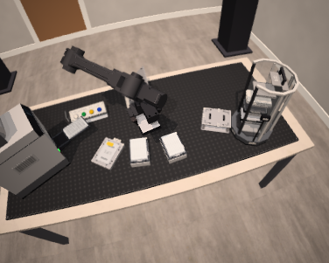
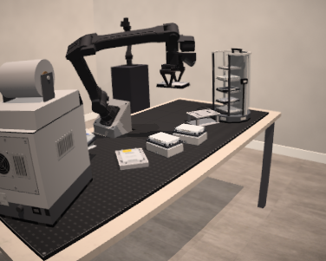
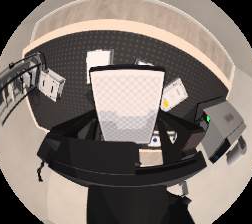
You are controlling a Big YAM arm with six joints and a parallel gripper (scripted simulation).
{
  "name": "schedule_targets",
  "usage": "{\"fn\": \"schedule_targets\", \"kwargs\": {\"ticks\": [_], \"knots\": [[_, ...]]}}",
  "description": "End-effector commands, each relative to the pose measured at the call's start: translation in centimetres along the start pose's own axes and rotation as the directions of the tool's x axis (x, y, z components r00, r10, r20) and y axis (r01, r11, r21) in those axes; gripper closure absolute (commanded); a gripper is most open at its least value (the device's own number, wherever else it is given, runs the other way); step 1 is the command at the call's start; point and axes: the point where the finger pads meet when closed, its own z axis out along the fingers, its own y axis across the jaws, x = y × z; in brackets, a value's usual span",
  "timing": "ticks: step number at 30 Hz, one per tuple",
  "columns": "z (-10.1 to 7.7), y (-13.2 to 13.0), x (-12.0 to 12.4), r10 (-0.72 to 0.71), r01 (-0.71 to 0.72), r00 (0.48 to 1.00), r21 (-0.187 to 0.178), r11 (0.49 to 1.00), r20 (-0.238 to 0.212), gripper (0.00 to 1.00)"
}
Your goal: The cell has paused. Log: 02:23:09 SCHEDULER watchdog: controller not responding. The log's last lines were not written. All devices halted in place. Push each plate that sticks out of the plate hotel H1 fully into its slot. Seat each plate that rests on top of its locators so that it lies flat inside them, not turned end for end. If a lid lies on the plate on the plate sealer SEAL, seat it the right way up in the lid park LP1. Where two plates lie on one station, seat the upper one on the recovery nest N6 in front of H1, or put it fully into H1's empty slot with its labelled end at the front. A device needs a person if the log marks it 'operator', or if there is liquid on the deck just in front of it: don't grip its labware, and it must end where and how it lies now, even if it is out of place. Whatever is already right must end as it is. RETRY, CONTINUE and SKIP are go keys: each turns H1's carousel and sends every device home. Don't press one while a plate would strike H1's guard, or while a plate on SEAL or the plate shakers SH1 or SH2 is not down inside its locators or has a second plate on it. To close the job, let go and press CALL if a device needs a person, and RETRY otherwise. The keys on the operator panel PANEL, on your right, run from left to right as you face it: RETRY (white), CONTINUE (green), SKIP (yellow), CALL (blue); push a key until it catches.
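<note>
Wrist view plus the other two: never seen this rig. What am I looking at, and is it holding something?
It is one black robot arm bolted to a table with a black dotted mat. The top view looks down from above, the exterior view looks from the table's side, and the wrist view is a fisheye camera on the arm just behind its gripper.

On the mat are a grey box-shaped machine, a small panel of coloured keys, three plate stations in a row, a bare nest and a clear round tower of shelves.

The gripper is up in the air, closed on a flat white rectangular piece. Whether that is a plate or a lid is not clear.
</note>
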Motion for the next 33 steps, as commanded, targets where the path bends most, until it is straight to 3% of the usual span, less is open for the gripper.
{"fn": "schedule_targets", "kwargs": {"ticks": [1,29,33], "knots": [[-2.4,0.9,-1.5,0.021,-0.02,0.999,-0.015,1.0,0.043,0.16],[-2.4,8.9,-4.9,0.025,-0.024,0.998,-0.021,1.0,0.05,0.16],[-2.4,9.5,-4.7,-0.068,0.069,0.997,-0.015,0.998,0.046,0.16]]}}
